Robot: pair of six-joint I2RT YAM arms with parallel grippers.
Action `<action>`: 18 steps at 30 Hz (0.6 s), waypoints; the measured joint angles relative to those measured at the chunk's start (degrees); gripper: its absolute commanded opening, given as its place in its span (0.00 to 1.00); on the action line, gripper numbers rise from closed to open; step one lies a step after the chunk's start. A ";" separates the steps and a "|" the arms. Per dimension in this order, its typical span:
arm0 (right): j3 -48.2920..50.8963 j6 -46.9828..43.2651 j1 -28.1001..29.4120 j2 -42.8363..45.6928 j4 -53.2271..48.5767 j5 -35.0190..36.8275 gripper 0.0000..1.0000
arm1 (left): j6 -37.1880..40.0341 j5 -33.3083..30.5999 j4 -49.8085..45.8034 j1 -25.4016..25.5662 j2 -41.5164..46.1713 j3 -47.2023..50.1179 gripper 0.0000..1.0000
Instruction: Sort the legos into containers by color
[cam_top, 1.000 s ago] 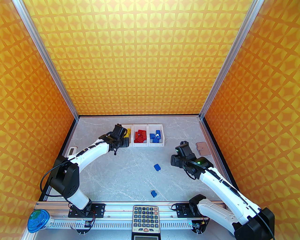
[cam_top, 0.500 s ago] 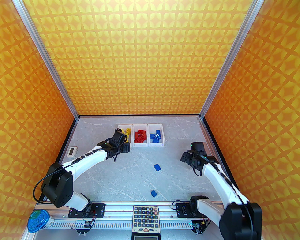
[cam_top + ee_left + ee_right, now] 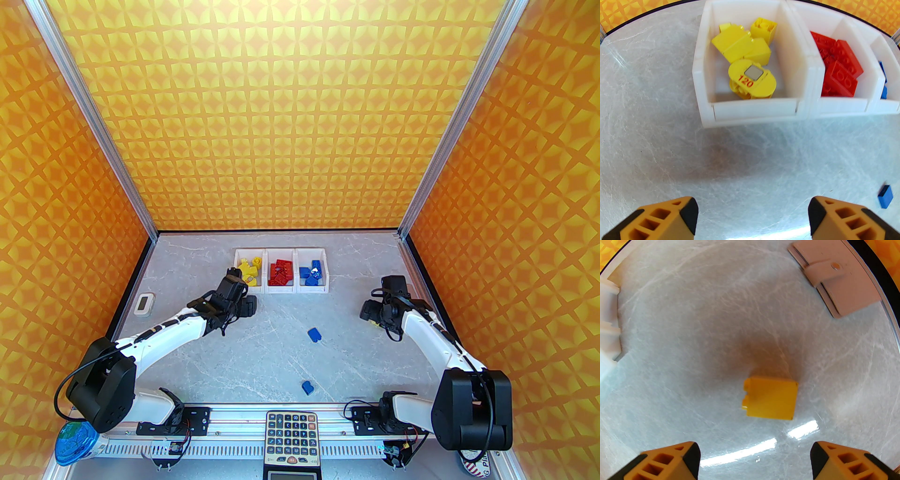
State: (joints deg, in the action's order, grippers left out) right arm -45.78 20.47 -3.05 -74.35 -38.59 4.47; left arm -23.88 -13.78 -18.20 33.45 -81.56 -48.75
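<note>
Both my jaws are wide open, holding nothing.
My left arm (image 3: 159, 330) bends toward the containers (image 3: 754, 110) (yellow legos (image 3: 743, 49) inside), left gripper (image 3: 752, 211) just before them; my right arm (image 3: 436, 340) stretches out, right gripper (image 3: 754, 455) hanging over a yellow brick (image 3: 771, 400) on the table (image 3: 693, 333).

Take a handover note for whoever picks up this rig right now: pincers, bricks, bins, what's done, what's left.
Left pincer: open, empty, over the grey marbled table in front of three joined white plastic bins.
Right pincer: open, empty, a loose small yellow plastic brick lying just ahead.
Done: the bins hold yellow bricks, red bricks, blue bricks, left to right.
Left: that yellow brick, a small blue plastic brick mid-table, another blue brick nearer the arm bases.
</note>
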 measured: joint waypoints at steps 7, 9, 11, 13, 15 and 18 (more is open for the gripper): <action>-0.63 -0.63 0.00 -3.67 -0.35 0.02 0.79 | 1.77 0.44 0.96 0.00 1.97 3.19 0.84; -0.96 -0.83 0.00 -4.66 -0.42 0.04 0.78 | 2.12 0.52 1.09 0.00 2.91 3.37 0.84; -1.20 -0.87 0.02 -5.18 -0.59 0.04 0.78 | 2.34 0.72 1.49 0.00 3.56 3.37 0.84; -1.20 -0.92 0.00 -5.27 -0.61 0.04 0.77 | 2.60 0.90 1.99 0.00 3.89 3.37 0.84; -1.27 -1.09 0.00 -5.55 -0.61 0.04 0.76 | 2.97 1.07 2.36 0.00 4.07 3.41 0.84; -1.57 -1.27 0.00 -6.93 -0.57 0.20 0.75 | 3.19 1.14 2.60 -0.02 4.42 4.02 0.84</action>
State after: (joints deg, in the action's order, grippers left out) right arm -47.35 19.20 -3.05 -81.28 -39.16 4.67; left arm -20.69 -12.64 -15.59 33.43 -77.14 -44.73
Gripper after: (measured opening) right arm 0.756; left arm 0.838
